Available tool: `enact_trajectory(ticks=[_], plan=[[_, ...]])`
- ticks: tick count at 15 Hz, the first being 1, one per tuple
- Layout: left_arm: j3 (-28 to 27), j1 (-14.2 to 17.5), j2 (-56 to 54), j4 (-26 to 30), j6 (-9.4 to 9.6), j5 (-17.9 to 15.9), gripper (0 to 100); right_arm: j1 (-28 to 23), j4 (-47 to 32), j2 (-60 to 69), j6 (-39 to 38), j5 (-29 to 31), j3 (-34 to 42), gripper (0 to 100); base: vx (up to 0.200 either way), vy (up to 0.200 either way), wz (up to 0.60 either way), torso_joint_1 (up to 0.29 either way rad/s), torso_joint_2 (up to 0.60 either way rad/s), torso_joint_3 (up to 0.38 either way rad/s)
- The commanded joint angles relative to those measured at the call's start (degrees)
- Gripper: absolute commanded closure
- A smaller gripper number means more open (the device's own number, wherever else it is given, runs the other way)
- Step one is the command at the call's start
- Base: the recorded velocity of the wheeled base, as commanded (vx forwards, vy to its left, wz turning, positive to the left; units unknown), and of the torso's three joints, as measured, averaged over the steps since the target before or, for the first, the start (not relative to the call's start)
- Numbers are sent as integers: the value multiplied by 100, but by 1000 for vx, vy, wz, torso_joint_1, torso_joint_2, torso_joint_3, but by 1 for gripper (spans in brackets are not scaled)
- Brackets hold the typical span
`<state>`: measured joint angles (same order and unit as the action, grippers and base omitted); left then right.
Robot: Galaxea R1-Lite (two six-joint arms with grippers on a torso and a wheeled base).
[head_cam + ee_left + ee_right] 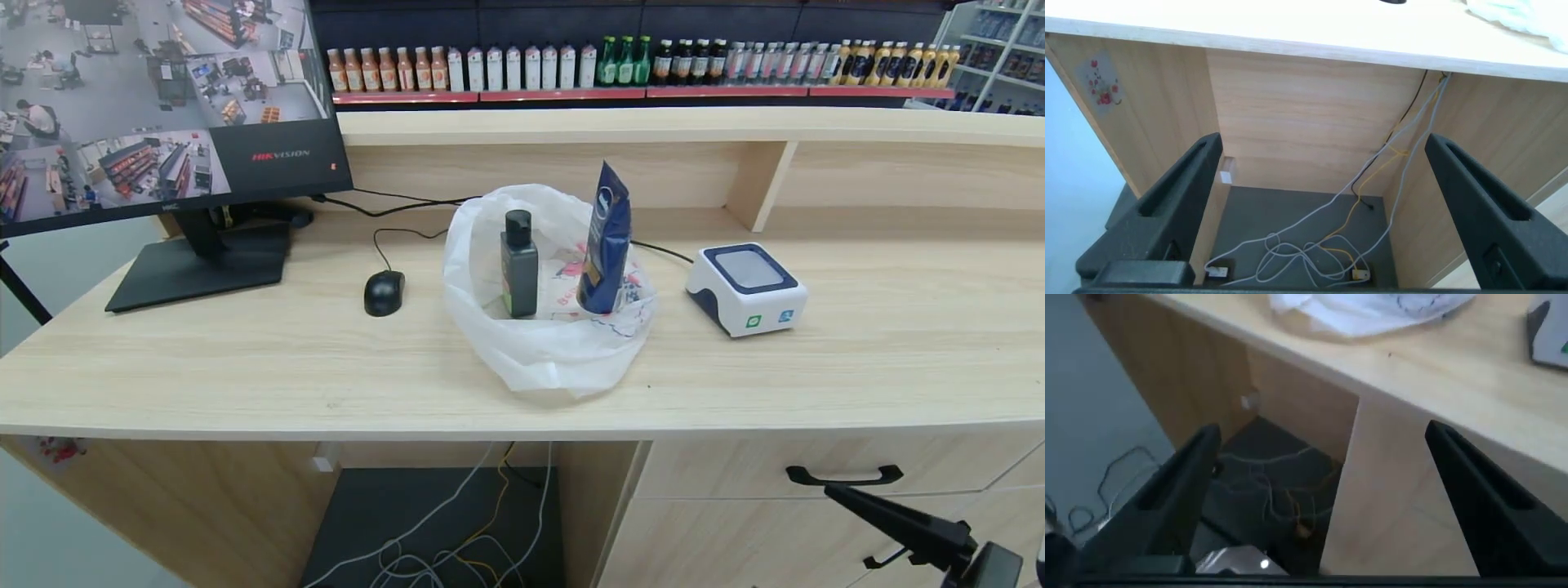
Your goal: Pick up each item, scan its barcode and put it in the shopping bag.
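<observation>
Left end effector point(1323, 140) was low, in front of the counter point(857, 367) and below its front edge, with its jaws wide apart and nothing between them; it faced the open bay under the counter, where loose cables point(1315, 245) lay. Right end effector point(1323, 429) was likewise below the edge and toward 5 o'clock from the shopping bag point(555, 359), with its jaws spread and empty; one dark finger point(898, 514) showed just under the drawer handle point(845, 475). The shopping bag, white plastic, sat open-mouthed mid-counter, a little back from the front edge. Two items were standing upright inside it: a dark bottle point(518, 269) with a black cap on the 9 o'clock side and a blue pouch point(606, 245) on the 3 o'clock side. They stood near each other and apart. The scanner point(747, 287), white with a dark-framed window on top, was on the counter at 3 o'clock from the bag, near it but not touching, with its cable running behind the bag. A black mouse point(384, 292) lay at 9 o'clock from the bag. The monitor point(155, 98) stood on its base at 10 o'clock. At 12 o'clock, beyond the raised ledge, was a row of bottles point(637, 65) on a shelf.
</observation>
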<state>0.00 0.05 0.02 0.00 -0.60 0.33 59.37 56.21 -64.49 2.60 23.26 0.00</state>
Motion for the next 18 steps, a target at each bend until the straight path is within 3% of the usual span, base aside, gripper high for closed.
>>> enact_trajectory(ticks=[1,3,4,6,9,10,12,17,18], plan=[[0,4,-2,0,-2,2,0,400,-2844,2546,-172,-480,0,0,0,0,0,0,0,0],[0,4,-2,0,-2,2,0,479,-4936,4568,320,-1254,-88,0,0,0,0,0,0,0],[0,4,-2,0,-2,2,0,488,-5823,5421,400,-1324,-246,0,0,0,0,0,0,0],[0,4,-2,0,-2,2,0,470,-6386,5737,391,-1315,-536,0,0,0,0,0,0,0],[0,4,-2,0,7,2,0,462,-6386,5640,250,-1553,-536,0,0,0,0,0,0,0],[0,4,-2,0,7,2,0,189,-6403,5587,-119,-1500,-536,0,0,0,0,0,0,0],[0,4,-2,0,-2,2,0,-391,-6403,5368,-5,-1482,-536,0,0,0,0,0,0,0],[0,4,-2,0,-2,2,0,-3722,-6395,4946,22,-1377,-536,0,0,0,0,0,0,0],[0,4,-2,0,-2,2,0,-4100,-6395,4972,22,-1377,-536,0,0,0,0,0,0,0]])
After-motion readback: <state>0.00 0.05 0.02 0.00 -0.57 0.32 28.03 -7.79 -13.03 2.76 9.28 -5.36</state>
